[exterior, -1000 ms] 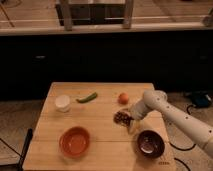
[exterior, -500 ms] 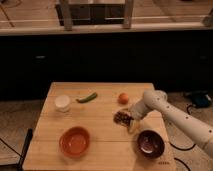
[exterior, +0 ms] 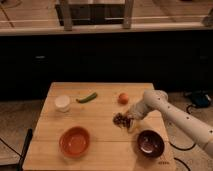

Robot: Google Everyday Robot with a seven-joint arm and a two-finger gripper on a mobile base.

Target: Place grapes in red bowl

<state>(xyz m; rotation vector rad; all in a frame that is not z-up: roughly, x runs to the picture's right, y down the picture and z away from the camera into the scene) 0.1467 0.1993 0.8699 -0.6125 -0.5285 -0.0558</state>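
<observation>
A dark bunch of grapes [exterior: 119,119] lies on the wooden table [exterior: 100,131], right of centre. The red bowl [exterior: 75,141] sits empty at the front left of the table. My gripper [exterior: 128,119] reaches in from the right on a white arm and is right at the grapes, on their right side. Whether it holds them does not show.
A dark brown bowl [exterior: 150,143] stands at the front right, just below the arm. A white cup [exterior: 62,103] is at the back left, a green pepper [exterior: 87,97] next to it, and an orange fruit [exterior: 123,98] behind the grapes. A dark counter runs behind the table.
</observation>
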